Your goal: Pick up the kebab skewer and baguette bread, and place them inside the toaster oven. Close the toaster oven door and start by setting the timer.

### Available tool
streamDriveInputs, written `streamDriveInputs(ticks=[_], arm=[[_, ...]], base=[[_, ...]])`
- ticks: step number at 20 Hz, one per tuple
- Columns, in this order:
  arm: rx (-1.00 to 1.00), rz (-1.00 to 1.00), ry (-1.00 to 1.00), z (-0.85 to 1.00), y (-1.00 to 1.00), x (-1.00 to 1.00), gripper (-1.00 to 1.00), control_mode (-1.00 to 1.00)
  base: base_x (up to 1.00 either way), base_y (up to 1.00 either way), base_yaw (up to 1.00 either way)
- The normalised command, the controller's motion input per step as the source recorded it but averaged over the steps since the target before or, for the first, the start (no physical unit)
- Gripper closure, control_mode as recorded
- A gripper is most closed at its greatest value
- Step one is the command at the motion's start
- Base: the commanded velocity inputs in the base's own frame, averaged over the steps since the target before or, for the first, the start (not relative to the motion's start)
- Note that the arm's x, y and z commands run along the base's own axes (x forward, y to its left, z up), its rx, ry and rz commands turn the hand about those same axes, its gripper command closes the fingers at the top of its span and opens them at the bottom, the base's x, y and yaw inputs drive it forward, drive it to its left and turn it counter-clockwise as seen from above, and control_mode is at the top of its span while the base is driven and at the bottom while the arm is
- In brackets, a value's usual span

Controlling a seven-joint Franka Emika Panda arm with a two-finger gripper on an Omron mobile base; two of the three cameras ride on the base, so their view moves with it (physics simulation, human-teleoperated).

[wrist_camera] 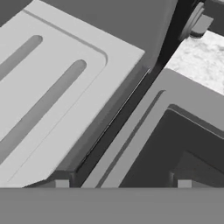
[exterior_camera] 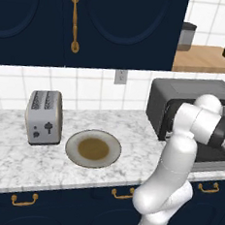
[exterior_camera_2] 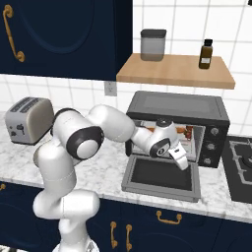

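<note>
Toaster oven (exterior_camera_2: 177, 106): stood on the counter (exterior_camera: 12, 158) at the right, door (exterior_camera_2: 161, 177) dropped open and lying flat toward the near edge. Orange-brown food (exterior_camera_2: 186, 131), possibly the baguette and skewer, lay on the rack inside; too small to tell apart. Fingers (exterior_camera_2: 183, 162): hung just above the open door, in front of the cavity; spread could not be told. Plate (exterior_camera: 93, 148): left of oven. Silver toaster (exterior_camera: 44, 116): far left.

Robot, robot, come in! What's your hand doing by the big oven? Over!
Hand at the toaster oven mouth, holding nothing. Toaster oven door down flat, food on the rack inside. Plate bare. Nothing in the way.
</note>
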Motion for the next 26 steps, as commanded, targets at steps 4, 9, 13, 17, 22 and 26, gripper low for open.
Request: streamDriveInputs(ticks=[4,9,13,17,22,26], arm=[[0.00,-0.08,0.00,0.07,-0.09,-0.26,-1.00,-1.00],[0.02,-0.02,0.00,0.48,0.00,-0.47,-1.00,-1.00],[0.00,0.09,0.00,0.39,0.33,-1.00,-1.00,-1.00],[0.00,0.25,0.05,0.00,0.51,-0.99,-1.00,-1.00],[0.00,0.38,0.11,-0.08,0.38,-0.94,-1.00,-1.00],[-0.01,0.22,0.10,-0.26,0.21,-0.36,-1.00,-1.00]], base=[[0.00,0.00,0.00],[0.00,0.00,0.00],[0.00,0.00,0.00],[0.00,0.00,0.00],[0.00,0.00,0.00],[0.00,0.00,0.00]])
